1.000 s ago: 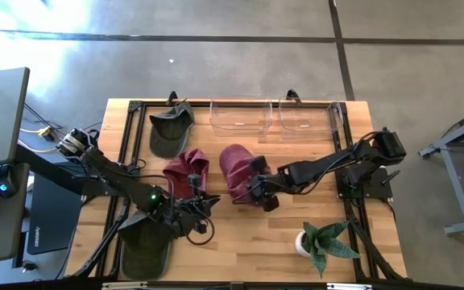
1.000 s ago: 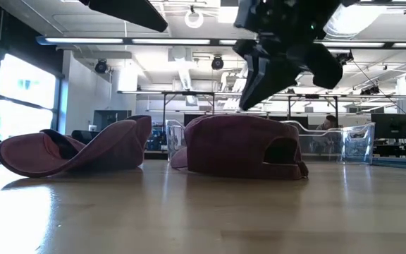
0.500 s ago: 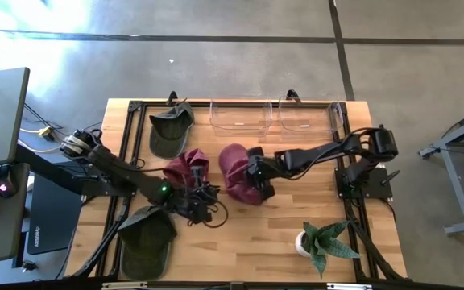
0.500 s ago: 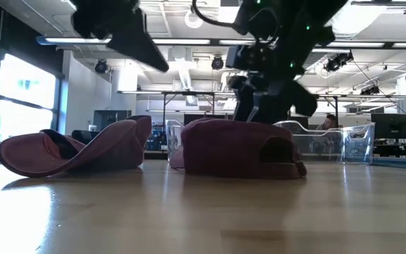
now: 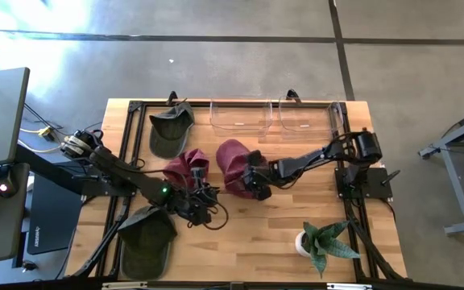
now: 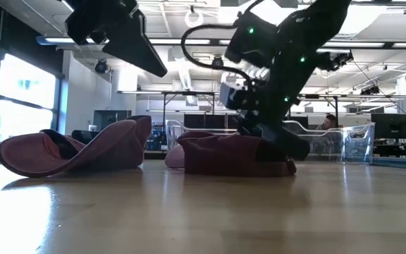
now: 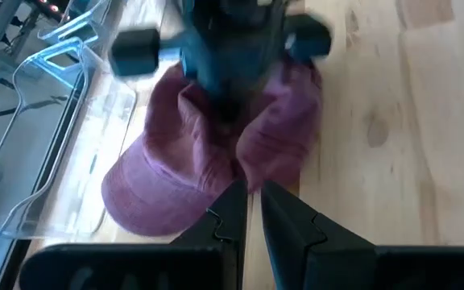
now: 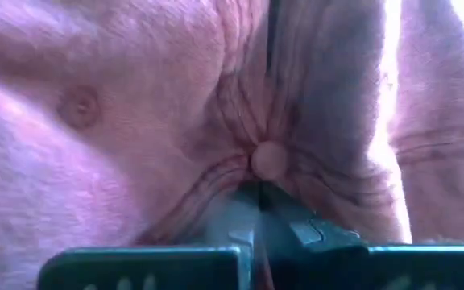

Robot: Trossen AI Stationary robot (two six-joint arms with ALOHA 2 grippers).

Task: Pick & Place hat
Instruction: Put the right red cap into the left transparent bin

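R gripper (image 5: 254, 184) pinched shut on crown of maroon fabric cap (image 5: 234, 166), mid wooden table (image 5: 248, 246), just below clear plastic bins (image 5: 236, 118). L gripper (image 5: 199, 207) closed, empty, hovering near 2nd maroon cap (image 5: 185, 171) left of it.

Bright daylight floods the room from windows (image 6: 9, 92) at nine o'clock. Ceiling strip lights (image 6: 189, 41) glare overhead. Close wrist views look soft and blurred.

right gripper (image 5: 255, 185) pinching the maroon hat (image 5: 234, 167) mid-table | left gripper (image 5: 200, 211) just below the second maroon hat (image 5: 187, 171) | green caps (image 5: 170, 129) far-left and near-left | bins (image 5: 238, 117) far edge | plant (image 5: 319, 242) near-right corner
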